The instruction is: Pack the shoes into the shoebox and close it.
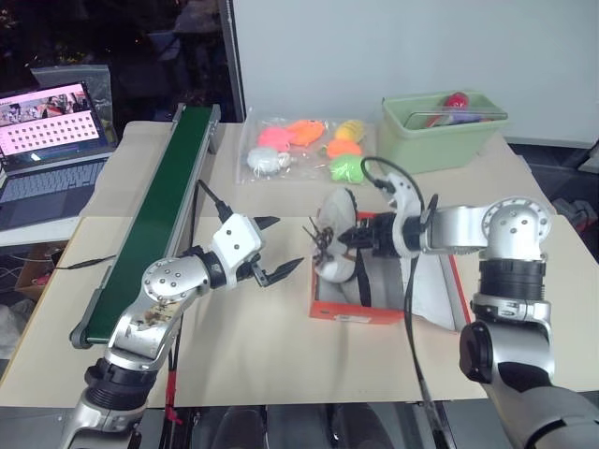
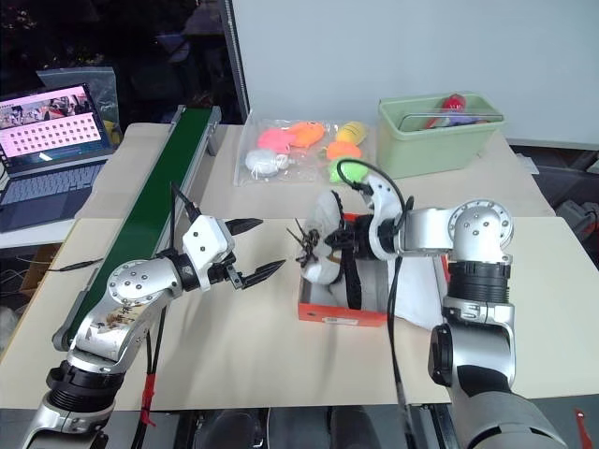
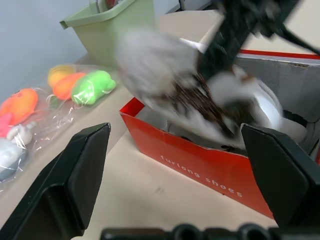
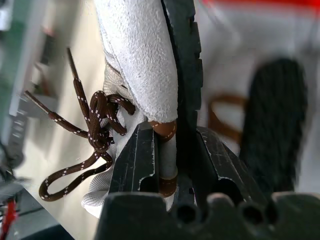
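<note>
Red-orange cardboard marks the shoebox (image 1: 384,316), which I see sitting open on the tan table (image 1: 253,346) in front of my right arm, its lid (image 1: 432,292) folded back flat toward that arm. My right gripper (image 1: 348,240) is clamped on one sneaker (image 1: 335,245), fingers pinching the shoe's side and the dark sole between them, and holds it tilted over the box's left end, brown laces (image 4: 92,131) dangling outside the wall. A second sneaker (image 3: 272,107) already lies inside the box; I can make out its dark sole beneath the held one. My left gripper (image 1: 270,249) hangs just left of the box, jaws wide apart and holding nothing, pointing at the box's side. A long green conveyor belt (image 1: 159,210) runs along the table's left edge behind that arm. Beyond the box lies a clear bag of bright plastic toys (image 1: 304,150), and beside it a pale green bin (image 1: 440,131) with more toys inside. A laptop (image 1: 49,150) stands open at far left.
</note>
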Robot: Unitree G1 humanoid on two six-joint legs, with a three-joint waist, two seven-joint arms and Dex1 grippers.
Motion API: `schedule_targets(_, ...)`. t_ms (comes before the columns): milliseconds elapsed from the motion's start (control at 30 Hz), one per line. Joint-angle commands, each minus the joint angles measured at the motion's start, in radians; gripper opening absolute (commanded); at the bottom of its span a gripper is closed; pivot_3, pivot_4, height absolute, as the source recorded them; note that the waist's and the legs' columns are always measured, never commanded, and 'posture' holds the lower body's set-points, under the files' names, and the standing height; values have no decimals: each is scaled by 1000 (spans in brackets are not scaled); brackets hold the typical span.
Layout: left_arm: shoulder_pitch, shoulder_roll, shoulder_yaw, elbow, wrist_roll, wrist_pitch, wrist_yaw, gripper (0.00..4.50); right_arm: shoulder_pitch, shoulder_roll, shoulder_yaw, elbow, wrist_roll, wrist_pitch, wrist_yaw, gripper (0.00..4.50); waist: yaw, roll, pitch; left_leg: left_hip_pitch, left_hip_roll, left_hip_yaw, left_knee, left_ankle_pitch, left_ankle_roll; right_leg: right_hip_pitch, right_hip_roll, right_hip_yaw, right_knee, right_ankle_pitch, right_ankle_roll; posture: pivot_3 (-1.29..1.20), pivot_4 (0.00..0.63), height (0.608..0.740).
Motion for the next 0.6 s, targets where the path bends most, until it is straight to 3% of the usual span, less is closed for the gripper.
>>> schedule_targets(33, -3, 6, 23, -37, -5, -17, 7, 4464, -3, -24, -10, -17, 9, 8, 12, 630, -2, 0, 0, 0, 0, 0, 0, 0, 0, 0, 0, 0, 0, 0, 0, 0, 150, 729)
schedule_targets(333, -3, 8, 30, -52, -3, -9, 19, 4464, 84, 11, 42, -53, -58, 8, 45, 630, 0, 0, 0, 1, 0, 0, 0, 0, 0, 1, 1, 0, 0, 0, 0, 0, 150, 729)
schedule_targets(467, -6, 3, 26, -55, 0, -5, 28, 4464, 144, 23, 175, -132, -154, 3, 117, 630, -1, 0, -1, 2, 1, 0, 0, 0, 0, 2, 1, 0, 0, 0, 0, 0, 150, 729)
schedule_targets(600, -11, 4, 26, -63, -4, 0, 34, 4464, 157, -23, 215, -151, -225, 2, 197, 630, 0, -1, -2, 3, 1, 0, 0, 0, 0, 3, 1, 0, 0, 0, 0, 0, 150, 729)
